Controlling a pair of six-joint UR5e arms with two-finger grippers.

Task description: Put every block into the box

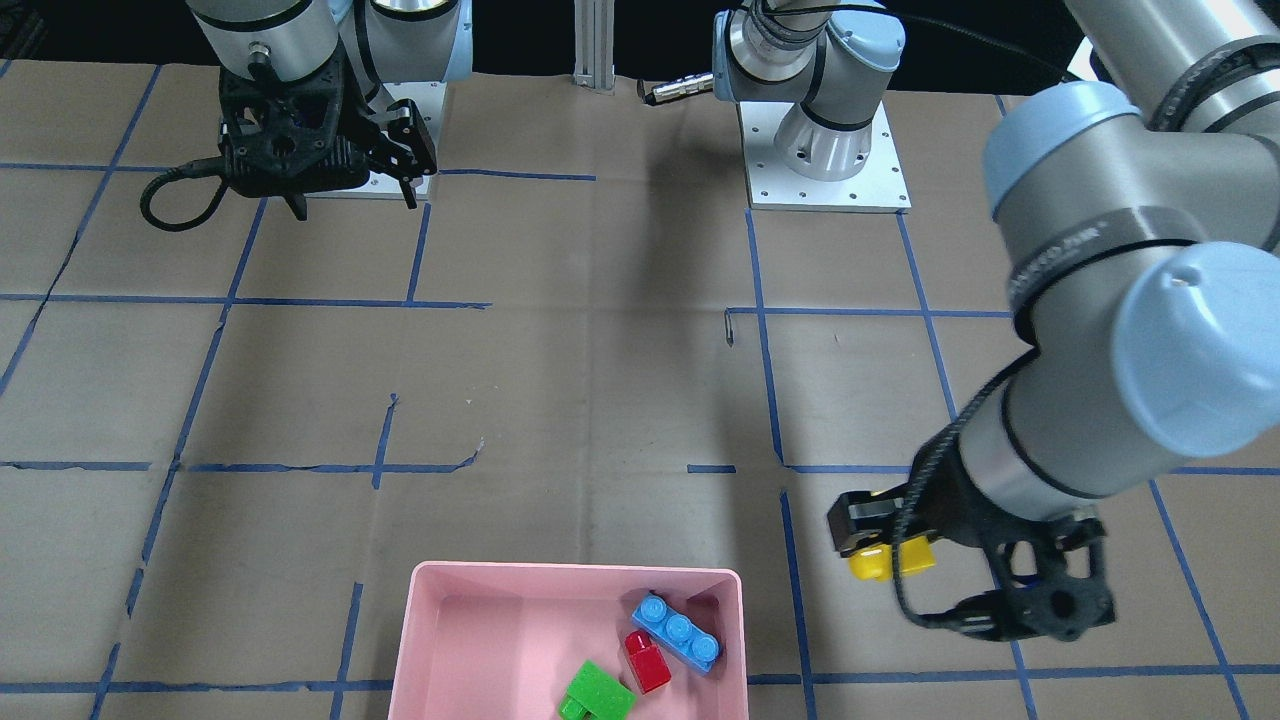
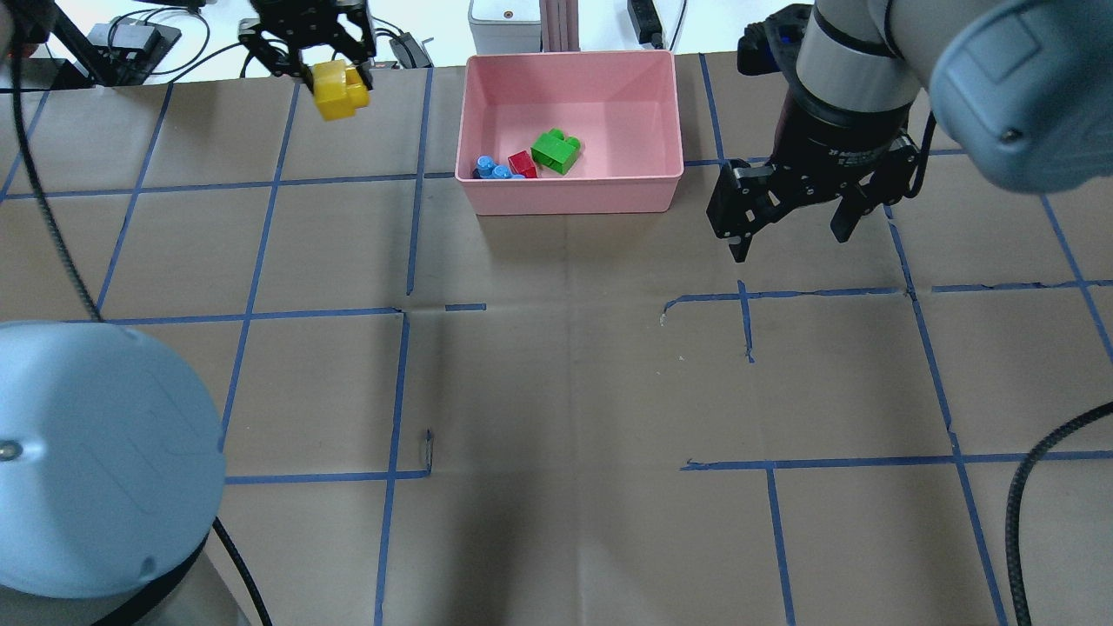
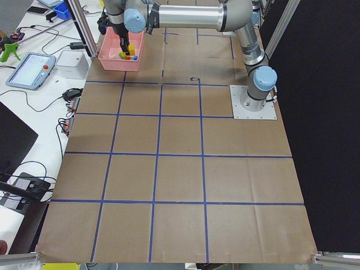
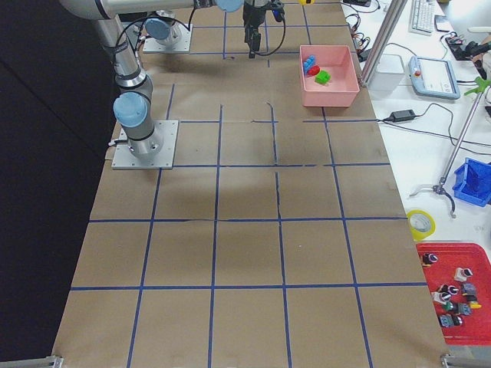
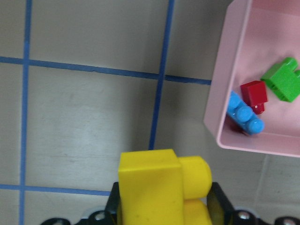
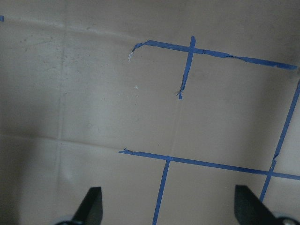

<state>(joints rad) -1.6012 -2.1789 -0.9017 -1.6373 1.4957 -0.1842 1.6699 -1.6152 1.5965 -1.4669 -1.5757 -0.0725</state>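
Observation:
The pink box [image 2: 569, 196] stands at the table's far edge. In it lie the green brick [image 2: 556, 149], the red brick [image 2: 522, 163] and the light-blue brick [image 2: 496, 169]. My left gripper [image 2: 335, 78] is shut on the yellow brick [image 2: 339, 94] and holds it above the table, to the left of the box and apart from it. The left wrist view shows the yellow brick [image 5: 159, 187] with the box's wall [image 5: 229, 79] to its upper right. My right gripper [image 2: 791, 243] is open and empty, to the right of the box, over bare paper [image 6: 140, 117].
Brown paper with a blue tape grid covers the table. The arm bases [image 1: 825, 170] stand at the robot's side. My left arm's elbow [image 2: 96, 461] and a black cable [image 2: 1043, 487] hang over the near part of the table.

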